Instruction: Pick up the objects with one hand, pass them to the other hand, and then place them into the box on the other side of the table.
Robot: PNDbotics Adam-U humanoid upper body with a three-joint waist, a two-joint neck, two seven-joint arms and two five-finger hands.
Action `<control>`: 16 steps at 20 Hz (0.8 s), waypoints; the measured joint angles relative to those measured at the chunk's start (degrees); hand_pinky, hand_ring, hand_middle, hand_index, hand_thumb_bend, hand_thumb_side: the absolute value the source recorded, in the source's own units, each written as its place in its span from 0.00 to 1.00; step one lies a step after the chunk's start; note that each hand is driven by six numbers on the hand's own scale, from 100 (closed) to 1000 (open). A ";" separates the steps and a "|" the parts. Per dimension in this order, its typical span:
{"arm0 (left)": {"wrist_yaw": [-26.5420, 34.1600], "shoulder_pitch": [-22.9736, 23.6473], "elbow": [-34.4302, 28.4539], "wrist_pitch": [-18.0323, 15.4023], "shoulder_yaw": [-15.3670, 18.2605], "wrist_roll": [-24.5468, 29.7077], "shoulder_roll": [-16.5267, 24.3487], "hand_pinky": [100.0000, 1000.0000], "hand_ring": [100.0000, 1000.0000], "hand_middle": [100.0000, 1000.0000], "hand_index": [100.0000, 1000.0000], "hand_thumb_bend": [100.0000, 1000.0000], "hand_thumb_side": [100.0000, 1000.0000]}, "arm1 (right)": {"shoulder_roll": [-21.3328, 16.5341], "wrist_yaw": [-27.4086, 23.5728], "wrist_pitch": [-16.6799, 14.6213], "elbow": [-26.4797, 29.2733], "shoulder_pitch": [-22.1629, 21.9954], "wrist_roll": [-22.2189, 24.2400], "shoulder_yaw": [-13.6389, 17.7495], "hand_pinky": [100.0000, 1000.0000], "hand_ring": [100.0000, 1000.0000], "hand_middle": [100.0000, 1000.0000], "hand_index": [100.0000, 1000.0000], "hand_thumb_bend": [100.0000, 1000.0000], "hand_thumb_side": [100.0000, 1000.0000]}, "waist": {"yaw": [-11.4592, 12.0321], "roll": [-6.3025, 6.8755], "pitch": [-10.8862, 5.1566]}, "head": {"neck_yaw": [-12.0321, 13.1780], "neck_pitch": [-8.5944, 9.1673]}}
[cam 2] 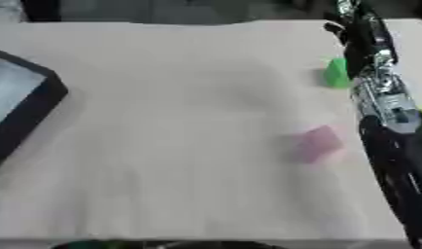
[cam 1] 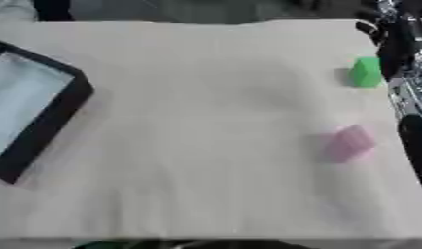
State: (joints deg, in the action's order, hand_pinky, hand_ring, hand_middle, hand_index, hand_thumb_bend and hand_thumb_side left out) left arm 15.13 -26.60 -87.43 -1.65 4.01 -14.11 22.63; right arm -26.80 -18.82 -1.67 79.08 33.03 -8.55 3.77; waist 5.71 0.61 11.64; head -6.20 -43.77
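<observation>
Box (cam 1: 44, 121), black-walled with a pale floor, lies at the left edge of the table (cam 1: 206, 146); nothing shows inside what is visible of it. A pink block (cam 1: 349, 142) lies right of centre, a green block (cam 1: 365, 72) farther off, just beside the right arm (cam 2: 380, 97). Its hand's fingers cannot be made out; the left hand is unseen. Judging by this, pickup is pending: the right hand must close on a block.

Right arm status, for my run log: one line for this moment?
right arm: along right edge, hand unseen | green block: on table | pink block: on table | black box: left
</observation>
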 measured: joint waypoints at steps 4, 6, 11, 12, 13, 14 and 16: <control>0.04 0.52 -0.01 0.05 0.21 -0.22 0.00 0.80 0.78 0.80 0.89 0.47 0.71 | -0.02 -0.07 0.69 -0.02 0.01 0.35 0.00 0.85 0.76 0.76 0.85 0.00 0.68 | 0.00 0.00 0.00 | -0.32 0.01; 0.06 0.53 -0.07 0.02 0.24 -0.25 0.00 0.80 0.78 0.80 0.88 0.47 0.71 | -0.03 -0.07 0.86 -0.02 0.01 0.50 0.00 0.85 0.76 0.76 0.85 0.00 0.67 | 0.00 0.00 0.00 | -0.48 0.03; 0.08 0.91 -0.71 -0.08 0.52 -0.37 0.00 0.81 0.77 0.80 0.88 0.46 0.71 | -0.21 0.09 1.46 0.00 0.01 1.30 -0.17 0.85 0.77 0.76 0.85 0.00 0.63 | 0.00 0.00 0.00 | -0.50 0.09; 0.08 0.92 -0.77 -0.07 0.52 -0.37 0.00 0.81 0.77 0.80 0.88 0.46 0.71 | -0.39 0.30 1.69 0.00 0.01 1.72 -0.38 0.86 0.77 0.76 0.85 0.00 0.62 | 0.00 0.00 0.00 | -0.49 0.12; 0.08 0.96 -0.84 -0.07 0.52 -0.37 0.00 0.81 0.77 0.80 0.88 0.46 0.71 | -0.85 0.57 2.00 0.01 0.01 2.42 -0.65 0.86 0.77 0.76 0.85 0.00 0.61 | 0.01 0.00 0.00 | -0.48 0.15; 0.08 1.02 -0.98 -0.05 0.52 -0.36 0.00 0.81 0.77 0.80 0.88 0.46 0.71 | -1.56 1.03 2.41 0.04 0.01 3.48 -0.92 0.86 0.77 0.77 0.86 0.00 0.61 | 0.01 0.00 0.00 | -0.45 0.21; 0.08 1.18 -1.16 -0.01 0.53 -0.34 0.02 0.80 0.77 0.80 0.88 0.45 0.72 | -3.84 2.86 3.67 0.33 0.02 7.14 -1.76 0.86 0.78 0.77 0.86 0.00 0.60 | -0.02 0.00 0.00 | -0.39 0.48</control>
State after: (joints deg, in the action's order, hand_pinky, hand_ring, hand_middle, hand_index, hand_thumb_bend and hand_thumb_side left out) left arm 15.21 -25.42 -88.59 -1.66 4.54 -14.46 22.64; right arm -30.64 -15.96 1.99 79.41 33.05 -1.41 2.02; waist 5.68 0.61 11.64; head -6.59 -43.29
